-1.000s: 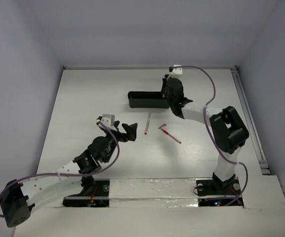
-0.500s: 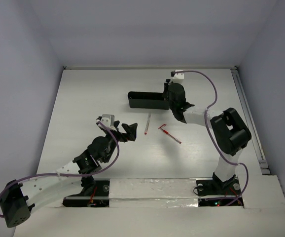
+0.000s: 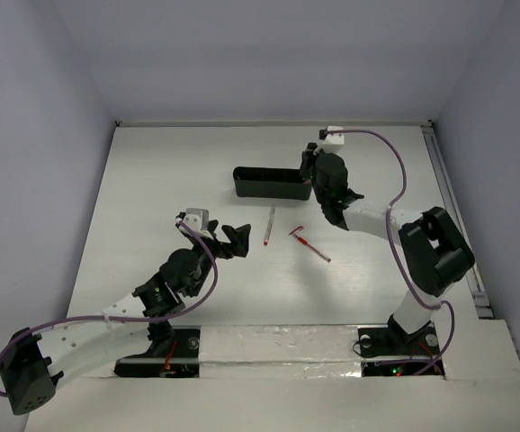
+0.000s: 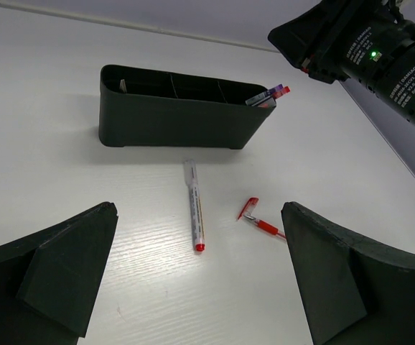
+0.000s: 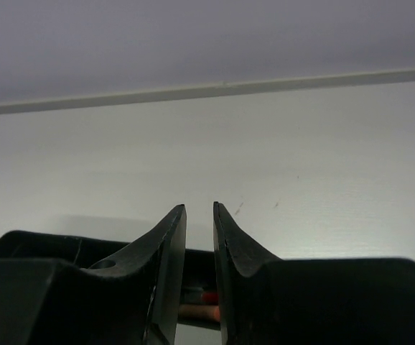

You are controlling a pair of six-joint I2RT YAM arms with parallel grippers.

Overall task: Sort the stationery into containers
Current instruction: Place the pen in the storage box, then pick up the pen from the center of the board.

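The black tray (image 3: 269,184) stands at the table's middle back, and a couple of pens (image 4: 268,95) stick out of its right compartment. A white pen with a red tip (image 3: 269,225) and a red pen (image 3: 310,243) lie on the table in front of it. My left gripper (image 3: 240,238) is open and empty, well above the table just left of the white pen (image 4: 193,205). My right gripper (image 3: 315,169) hovers at the tray's right end, its jaws a narrow gap apart with nothing between them. The pens (image 5: 206,297) in the tray (image 5: 42,244) show below it. Scissors and eraser are out of view.
The red pen (image 4: 266,227) lies with its clip end toward the white pen. The back wall runs behind the tray. A rail (image 3: 453,216) lines the table's right edge. Purple cables loop off both arms.
My right gripper has moved a little toward the front, still at the tray's right end. The left arm and both loose pens have not moved.
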